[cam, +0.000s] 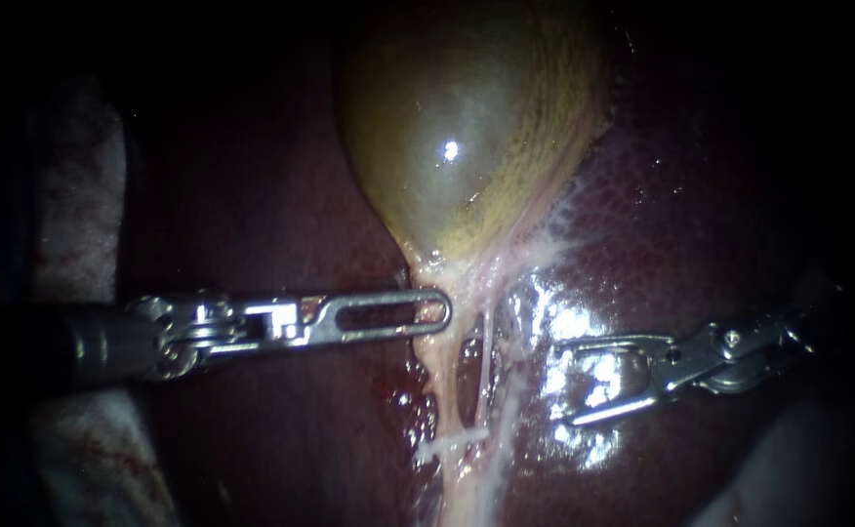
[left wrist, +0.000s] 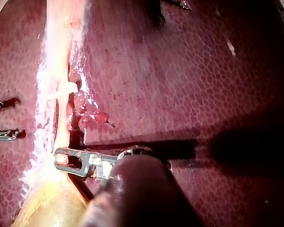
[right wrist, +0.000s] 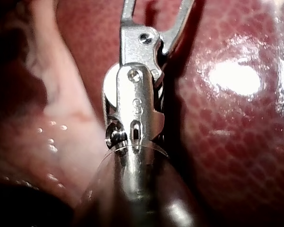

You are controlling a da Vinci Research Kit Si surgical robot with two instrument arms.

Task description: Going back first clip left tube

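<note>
Jaws of our left instrument (cam: 437,314) are pressed together on the neck of the gallbladder (cam: 467,137), we judge to hold the left tube (cam: 437,390) stretched. Jaws of our right instrument (cam: 564,384) gape empty beside the tubes, clear of the white clip (cam: 452,444) on it.

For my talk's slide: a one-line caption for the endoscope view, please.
Left instrument holds the gallbladder at its neck; right instrument, open, sits beside the tubes, a white clip on one.

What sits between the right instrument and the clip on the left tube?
In the endoscope view, the right instrument is apart from the clip; between them lie a second pale tube and wet liver.
</note>
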